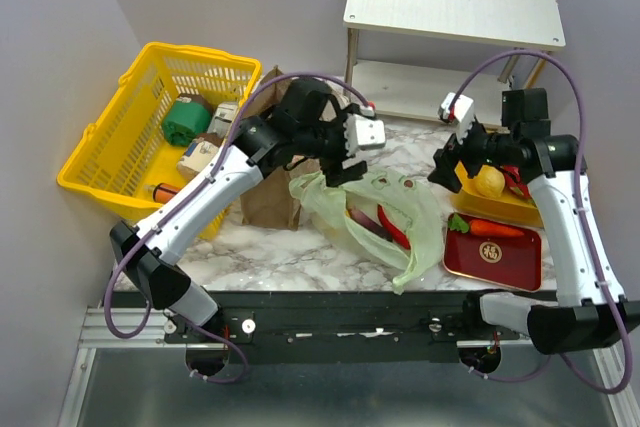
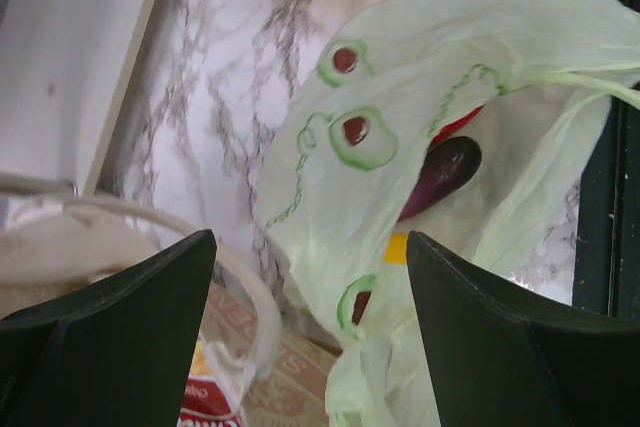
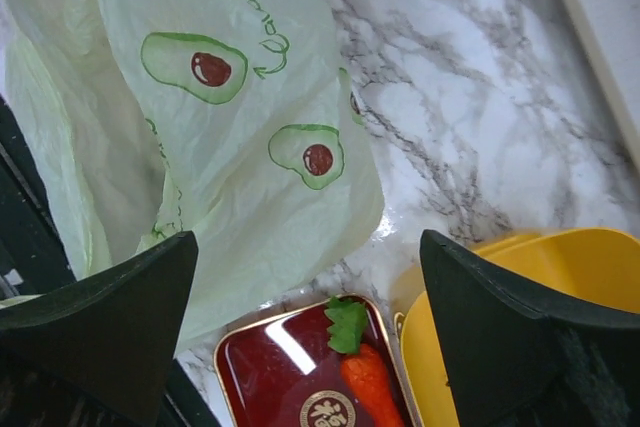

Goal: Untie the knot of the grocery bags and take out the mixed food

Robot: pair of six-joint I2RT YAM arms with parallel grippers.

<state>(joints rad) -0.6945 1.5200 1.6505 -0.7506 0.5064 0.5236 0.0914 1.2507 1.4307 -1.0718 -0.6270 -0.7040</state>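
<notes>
The pale green plastic bag (image 1: 385, 209) (image 2: 440, 77) (image 3: 230, 117) lies slack on the marble, its mouth gaping. Inside it show a purple eggplant (image 1: 365, 219) (image 2: 440, 172) and a red chili (image 1: 394, 228). No knot shows in any view. My left gripper (image 1: 345, 169) (image 2: 310, 239) hangs open over the bag's left end, beside the brown paper bag (image 1: 268, 197) (image 2: 280, 377), with a red snack packet (image 2: 205, 407) below it. My right gripper (image 1: 447, 169) (image 3: 308, 237) stands open and empty above the trays. A carrot (image 1: 495, 229) (image 3: 370, 377) lies on the red tray (image 1: 500, 259) (image 3: 270, 367). A yellow fruit (image 1: 488, 182) sits in the yellow tray (image 1: 515, 211) (image 3: 540, 297).
A yellow mesh basket (image 1: 110, 147) with a green can (image 1: 186, 121) and cartons stands at the left, against the paper bag. A white two-level shelf (image 1: 450, 7) stands at the back right. The table's near edge runs just below the green bag.
</notes>
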